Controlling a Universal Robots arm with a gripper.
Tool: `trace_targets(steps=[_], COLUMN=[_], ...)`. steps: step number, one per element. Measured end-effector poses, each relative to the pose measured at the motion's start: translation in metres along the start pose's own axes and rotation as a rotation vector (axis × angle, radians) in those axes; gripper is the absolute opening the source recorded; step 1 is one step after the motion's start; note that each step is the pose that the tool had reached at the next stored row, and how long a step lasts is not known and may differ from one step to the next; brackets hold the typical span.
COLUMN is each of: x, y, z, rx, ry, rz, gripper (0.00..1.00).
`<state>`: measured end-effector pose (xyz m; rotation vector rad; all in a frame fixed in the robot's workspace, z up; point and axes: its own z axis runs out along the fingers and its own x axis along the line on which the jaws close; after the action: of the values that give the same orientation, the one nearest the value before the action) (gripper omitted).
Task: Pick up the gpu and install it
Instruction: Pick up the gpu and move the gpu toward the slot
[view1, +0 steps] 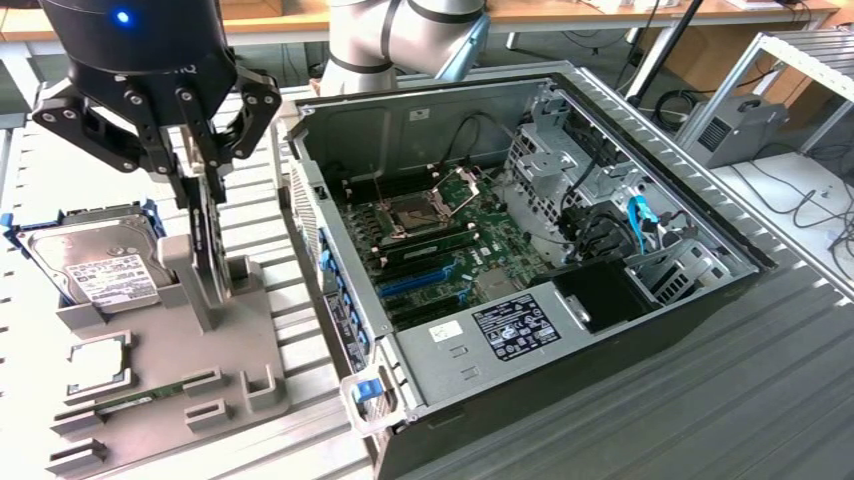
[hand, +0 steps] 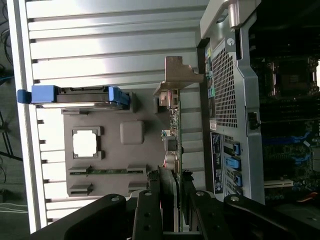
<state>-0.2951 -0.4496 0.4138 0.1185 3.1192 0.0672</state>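
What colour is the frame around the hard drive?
Blue; the frame shows best in the wrist view.

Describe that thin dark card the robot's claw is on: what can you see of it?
The gpu is a thin, dark circuit card standing upright, seen edge-on. The wrist view shows small components along its face and a silvery metal bracket capping the end farthest from the gripper, which pinches the card from both sides. Its lower edge sits at a slotted post on the grey tray.
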Motion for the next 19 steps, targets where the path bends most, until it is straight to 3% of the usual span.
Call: trace_targets(steps=[19], x=[-0.0001], y=[0.0002], z=[-0.0048], rx=[0.0000], ry=[0.0000], rz=[0.000], gripper=[0.28])
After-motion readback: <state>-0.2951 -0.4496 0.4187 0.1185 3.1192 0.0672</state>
